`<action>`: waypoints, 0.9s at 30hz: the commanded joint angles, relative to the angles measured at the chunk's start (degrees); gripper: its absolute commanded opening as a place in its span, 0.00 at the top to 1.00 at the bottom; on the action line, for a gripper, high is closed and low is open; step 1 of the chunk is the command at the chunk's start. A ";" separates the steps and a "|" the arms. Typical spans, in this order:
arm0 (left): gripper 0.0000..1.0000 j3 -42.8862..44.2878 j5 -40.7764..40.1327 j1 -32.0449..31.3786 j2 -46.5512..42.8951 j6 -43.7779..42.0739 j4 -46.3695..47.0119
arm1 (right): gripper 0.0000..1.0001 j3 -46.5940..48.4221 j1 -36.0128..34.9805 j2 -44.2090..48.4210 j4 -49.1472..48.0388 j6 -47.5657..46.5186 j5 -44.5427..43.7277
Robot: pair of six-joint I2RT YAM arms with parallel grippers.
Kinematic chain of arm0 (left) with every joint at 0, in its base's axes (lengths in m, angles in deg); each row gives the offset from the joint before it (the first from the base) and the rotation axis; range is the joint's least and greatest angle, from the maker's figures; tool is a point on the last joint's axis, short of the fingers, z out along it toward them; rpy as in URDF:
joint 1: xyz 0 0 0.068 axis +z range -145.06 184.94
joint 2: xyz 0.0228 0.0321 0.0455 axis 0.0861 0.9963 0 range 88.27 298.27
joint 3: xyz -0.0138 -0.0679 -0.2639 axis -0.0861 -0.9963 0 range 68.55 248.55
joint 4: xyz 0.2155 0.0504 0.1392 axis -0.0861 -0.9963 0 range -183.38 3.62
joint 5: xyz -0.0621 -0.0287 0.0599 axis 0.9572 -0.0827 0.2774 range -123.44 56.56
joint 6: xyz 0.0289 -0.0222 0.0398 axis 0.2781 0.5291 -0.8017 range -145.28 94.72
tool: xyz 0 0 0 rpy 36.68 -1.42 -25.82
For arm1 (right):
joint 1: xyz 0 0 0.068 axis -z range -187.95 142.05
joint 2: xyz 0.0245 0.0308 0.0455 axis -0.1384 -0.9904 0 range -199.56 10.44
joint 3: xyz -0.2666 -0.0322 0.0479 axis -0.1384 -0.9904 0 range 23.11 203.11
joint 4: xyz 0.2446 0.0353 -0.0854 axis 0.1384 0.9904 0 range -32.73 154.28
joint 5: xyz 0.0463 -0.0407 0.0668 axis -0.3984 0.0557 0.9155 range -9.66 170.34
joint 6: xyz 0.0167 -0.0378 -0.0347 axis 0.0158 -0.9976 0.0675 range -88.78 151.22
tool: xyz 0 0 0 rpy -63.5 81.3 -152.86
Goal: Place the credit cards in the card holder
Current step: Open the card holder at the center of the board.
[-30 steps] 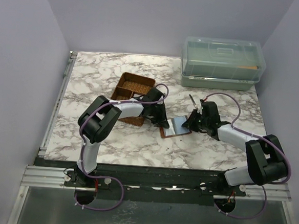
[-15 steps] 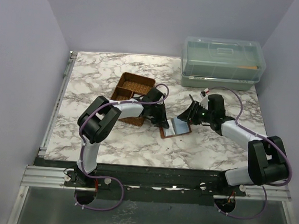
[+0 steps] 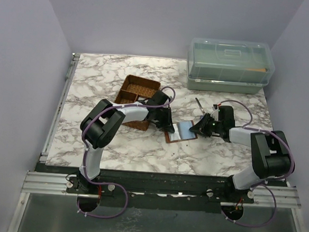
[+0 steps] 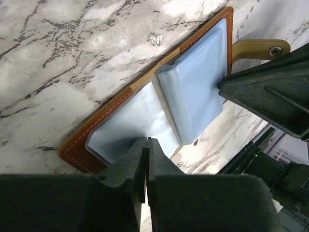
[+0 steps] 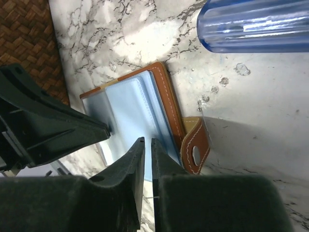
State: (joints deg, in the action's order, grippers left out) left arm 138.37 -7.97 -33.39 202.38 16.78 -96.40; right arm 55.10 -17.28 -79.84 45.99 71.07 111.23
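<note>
At the bottom of the overhead view the two arm bases sit at the near edge of the marbled desk (image 3: 93, 80). Just above them, a little right of centre, the card holder (image 3: 178, 133) lies spread flat on the desk, brown cover down. Its pale blue glossy leaves (image 4: 190, 96) face up; I cannot tell whether they are cards or sleeves. The strap with the snap (image 5: 195, 147) sticks out from the holder's right-hand edge.

The left hand (image 3: 167, 125) comes onto the holder from the left. Its fingers are pressed together, the tips resting on the edge of one pale leaf. The right hand (image 3: 197, 128) meets the holder from the right. Its fingers are all but together, with only a thin slit between them, and the tips are over the leaves beside the strap. I cannot tell whether a leaf is caught in that slit.

Further up, left of centre, a woven brown basket (image 3: 146, 81) stands behind the left arm. A thin dark tool (image 3: 199, 105) lies above the right hand. A clear lidded box (image 3: 229, 65) stands in the upper right corner
</note>
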 commanded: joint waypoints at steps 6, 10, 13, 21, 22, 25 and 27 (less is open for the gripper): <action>0.82 3.03 1.45 0.37 -0.61 -4.04 -4.26 | 0.78 2.97 -1.15 7.37 11.19 -6.46 -7.67; 0.71 5.37 4.51 0.36 -1.74 -3.84 -4.32 | 0.72 3.86 -1.20 11.02 13.50 -8.34 -5.79; 0.63 6.57 6.65 0.38 -3.03 -3.67 -4.33 | 0.66 3.77 -1.22 14.73 14.79 -10.25 -5.98; 0.44 8.07 8.97 1.32 -9.02 -2.86 -4.31 | 0.56 1.04 -1.18 21.40 17.40 -12.65 -11.09; 0.42 7.86 8.53 1.85 -10.02 -2.86 -4.49 | 0.55 0.83 -1.22 21.58 17.67 -12.74 -11.30; 0.37 6.89 7.17 4.86 -13.06 -2.05 -5.34 | 0.54 0.31 -1.22 22.05 17.77 -13.01 -9.97; 0.35 5.85 6.07 7.53 -15.15 -1.31 -5.71 | 0.51 -0.60 -1.22 22.52 16.16 -13.02 -8.32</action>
State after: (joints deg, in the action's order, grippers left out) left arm 144.91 -1.08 -30.85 192.54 14.42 -100.64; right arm 56.32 -18.13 -58.48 61.70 59.51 102.64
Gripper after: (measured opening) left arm 0.629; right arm 0.467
